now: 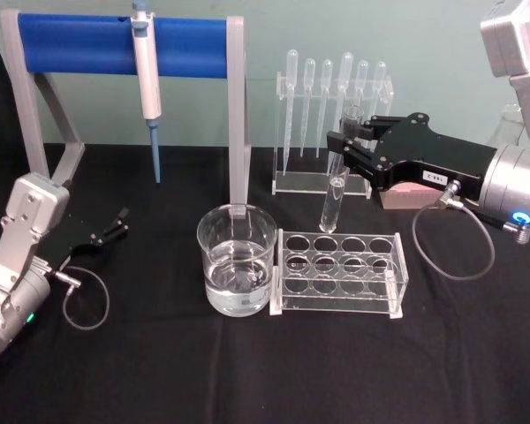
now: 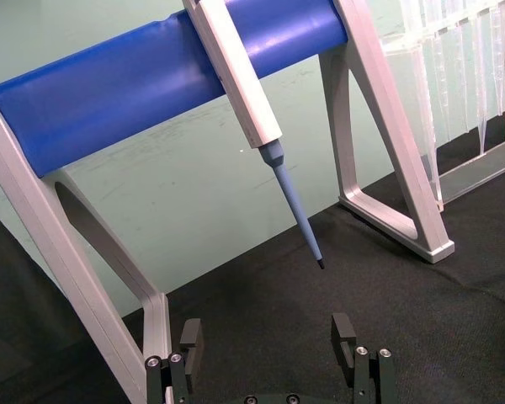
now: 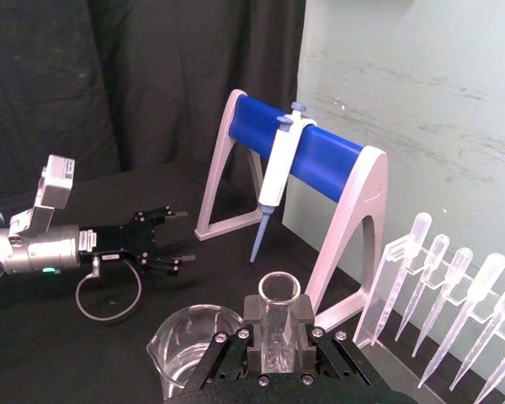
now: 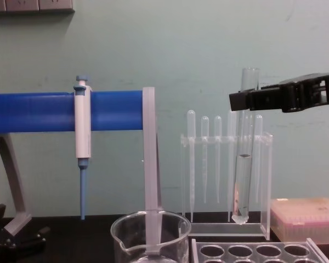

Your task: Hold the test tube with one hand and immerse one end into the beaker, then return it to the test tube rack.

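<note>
My right gripper (image 1: pixel 348 146) is shut on the test tube (image 1: pixel 338 173), holding it upright near its open top, above the back row of the clear rack (image 1: pixel 340 274). In the chest view the test tube (image 4: pixel 244 153) hangs clear of the rack, its rounded bottom well above the holes, gripped near the top by the right gripper (image 4: pixel 247 100). The right wrist view shows the test tube's rim (image 3: pixel 279 295) between the jaws. The beaker (image 1: pixel 237 258), holding clear liquid, stands to the left of the rack. My left gripper (image 1: pixel 117 223) is held open above the table at the left.
A blue-barred stand (image 1: pixel 124 44) with a white and blue pipettor (image 1: pixel 147 79) stands at the back left. A clear holder of plastic pipettes (image 1: pixel 331 124) stands behind the rack. A pink box (image 4: pixel 304 219) sits at the right. Black cloth covers the table.
</note>
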